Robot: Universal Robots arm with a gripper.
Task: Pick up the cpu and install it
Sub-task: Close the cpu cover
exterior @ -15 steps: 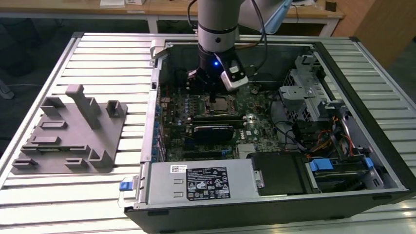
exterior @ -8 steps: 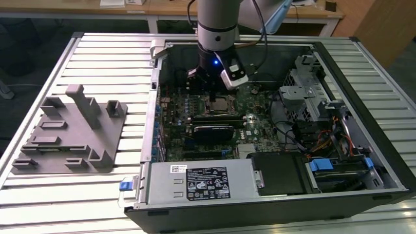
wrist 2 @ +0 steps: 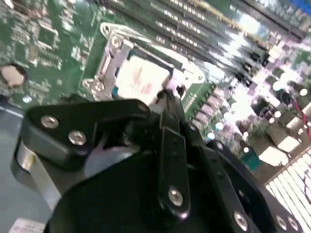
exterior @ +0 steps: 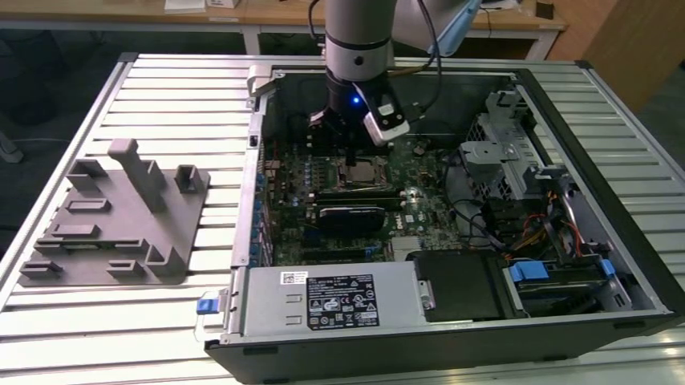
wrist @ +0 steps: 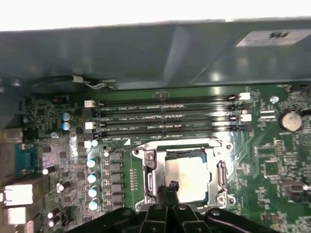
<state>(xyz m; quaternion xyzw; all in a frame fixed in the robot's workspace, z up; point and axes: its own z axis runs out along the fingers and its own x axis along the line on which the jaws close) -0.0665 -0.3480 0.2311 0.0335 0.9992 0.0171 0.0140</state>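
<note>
Seating of the chip is looking like the step in hand. The gripper is hanging low over the motherboard inside the open computer case, with the arm reaching down from above. In the first wrist view its two fingers are showing pressed together, or very nearly so, with nothing between them. Their shared tip is sitting at the edge of the cpu; whether it is touching the chip or hovering just above it cannot be told.

The cpu is lying flat, silvery face up, inside the metal socket frame, just beside the memory slots. It is looking square to the frame, so the placing is judged largely done. Whether the frame is clamping it down cannot be told.

On the exterior view's left, a grey holder is standing on the slatted table, well apart from the work.

Any further move here is calling for a straight, gentle path. A sideways drag of the tip could be shifting the chip off its seat or scraping the contacts beneath.
</note>
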